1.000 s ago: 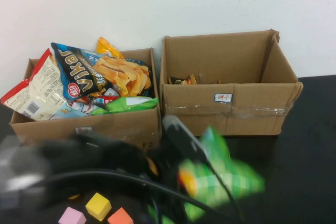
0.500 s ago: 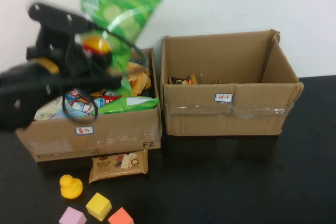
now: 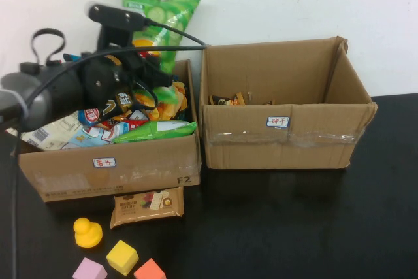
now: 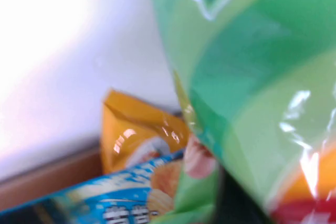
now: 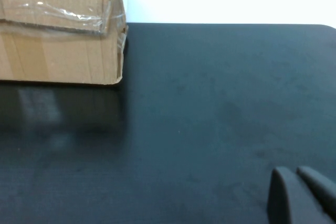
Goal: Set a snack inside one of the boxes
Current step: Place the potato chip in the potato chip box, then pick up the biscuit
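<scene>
My left gripper (image 3: 142, 59) is opening on a green snack bag (image 3: 160, 12) that is upright above the back of the left cardboard box (image 3: 130, 164), which is heaped with snack bags. The green bag fills the left wrist view (image 4: 252, 77), with an orange bag (image 4: 131, 129) and a blue bag (image 4: 115, 203) of the box beneath it. The right cardboard box (image 3: 287, 138) holds a few small snacks at its back left. My right gripper (image 5: 296, 174) is shut and empty, low over the black table, out of the high view.
A brown snack packet (image 3: 147, 206) lies on the black table in front of the left box. A yellow duck (image 3: 87, 232) and yellow (image 3: 122, 256), pink (image 3: 89, 270) and orange (image 3: 150, 270) blocks lie at the front left. The right box's corner shows in the right wrist view (image 5: 63, 35).
My left arm has swung the green bag from low at the table's front up and back to above the left box. The brown packet and duck are now uncovered.
</scene>
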Controlling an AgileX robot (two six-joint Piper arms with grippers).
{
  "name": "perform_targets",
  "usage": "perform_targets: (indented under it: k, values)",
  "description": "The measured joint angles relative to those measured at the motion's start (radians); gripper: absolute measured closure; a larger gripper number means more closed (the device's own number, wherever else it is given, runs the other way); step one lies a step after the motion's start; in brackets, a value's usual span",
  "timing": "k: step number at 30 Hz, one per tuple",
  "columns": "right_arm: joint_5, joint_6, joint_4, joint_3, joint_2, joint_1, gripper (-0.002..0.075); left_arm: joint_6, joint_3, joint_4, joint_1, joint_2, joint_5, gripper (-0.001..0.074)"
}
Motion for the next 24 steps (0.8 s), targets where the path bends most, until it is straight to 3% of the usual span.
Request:
perform_targets:
  k: [4,8,18,24]
  values:
    - [0.000,0.000,0.000,0.000,0.000,0.000,0.0727,-0.042,-0.035,0.000,0.000,0.036,0.049,0.0156]
    - [0.000,0.000,0.000,0.000,0.000,0.000,0.0727,-0.051,-0.039,0.014,0.000,0.016,0.069,0.0064]
    - [0.000,0.000,0.000,0.000,0.000,0.000,0.0727,-0.054,-0.040,0.137,-0.014,-0.276,0.319,0.0046]
    - [0.000,0.000,0.000,0.000,0.000,0.000,0.0727,-0.046,0.030,0.186,-0.059,-0.413,0.616,0.0158]
